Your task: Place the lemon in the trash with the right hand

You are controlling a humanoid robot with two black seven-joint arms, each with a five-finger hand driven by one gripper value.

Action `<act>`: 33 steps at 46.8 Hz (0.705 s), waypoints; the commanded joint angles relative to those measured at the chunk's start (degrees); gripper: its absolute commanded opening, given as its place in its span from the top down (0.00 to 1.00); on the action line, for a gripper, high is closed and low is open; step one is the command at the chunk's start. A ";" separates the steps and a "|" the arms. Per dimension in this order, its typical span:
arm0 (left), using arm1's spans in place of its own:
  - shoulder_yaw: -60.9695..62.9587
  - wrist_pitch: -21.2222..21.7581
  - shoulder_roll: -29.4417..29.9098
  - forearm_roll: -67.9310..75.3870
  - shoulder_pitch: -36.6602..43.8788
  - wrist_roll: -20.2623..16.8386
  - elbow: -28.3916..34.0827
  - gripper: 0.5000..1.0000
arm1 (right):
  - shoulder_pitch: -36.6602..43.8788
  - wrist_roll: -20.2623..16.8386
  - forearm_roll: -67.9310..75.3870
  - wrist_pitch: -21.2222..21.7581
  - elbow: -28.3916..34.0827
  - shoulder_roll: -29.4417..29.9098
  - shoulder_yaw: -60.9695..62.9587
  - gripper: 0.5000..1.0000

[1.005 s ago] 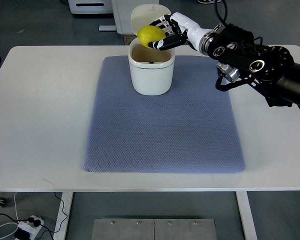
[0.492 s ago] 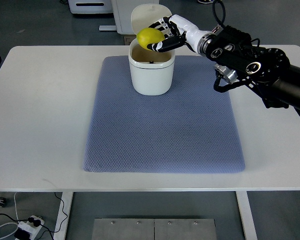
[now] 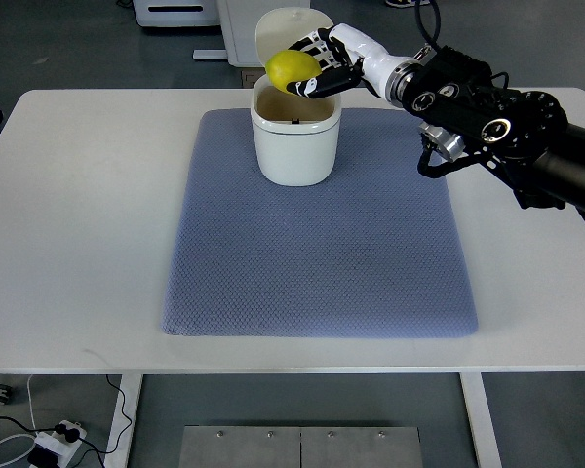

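A yellow lemon (image 3: pixel 290 67) hangs just above the back rim of a white trash bin (image 3: pixel 293 146), which stands at the far edge of the blue mat. My right hand (image 3: pixel 317 70) is shut on the lemon, its black and white fingers wrapped around the fruit's right side. The bin's round lid (image 3: pixel 288 25) is tipped up behind it, so the opening shows. The right arm reaches in from the right edge, over the table's back right part. No left arm shows.
The blue-grey mat (image 3: pixel 317 253) covers the middle of the white table (image 3: pixel 78 224). White equipment stands on the floor behind the table. A power strip (image 3: pixel 54 444) lies on the floor at bottom left.
The lemon and the right hand have crept slightly left and back over the bin's rim. The grip on the lemon is unchanged.
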 commanded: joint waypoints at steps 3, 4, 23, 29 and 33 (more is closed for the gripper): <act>0.00 0.00 0.00 0.00 -0.02 0.08 -0.02 0.00 | 0.27 0.99 -0.04 0.01 0.08 -0.22 0.02 0.08; 0.00 0.00 0.00 0.00 -0.02 0.00 -0.02 0.00 | 0.27 1.17 0.05 0.10 0.08 -0.22 0.02 0.05; 0.00 0.00 0.00 0.00 -0.02 -0.01 0.07 0.00 | 0.62 1.61 -0.12 0.19 2.80 -2.68 -0.07 0.01; 0.00 0.00 0.00 0.00 -0.02 -0.01 -0.02 0.00 | 1.32 1.70 -0.12 0.10 8.59 -6.28 0.02 0.00; 0.00 0.00 0.00 0.00 -0.02 -0.01 -0.02 0.00 | 2.20 2.22 -0.12 0.01 12.11 -8.74 0.02 0.00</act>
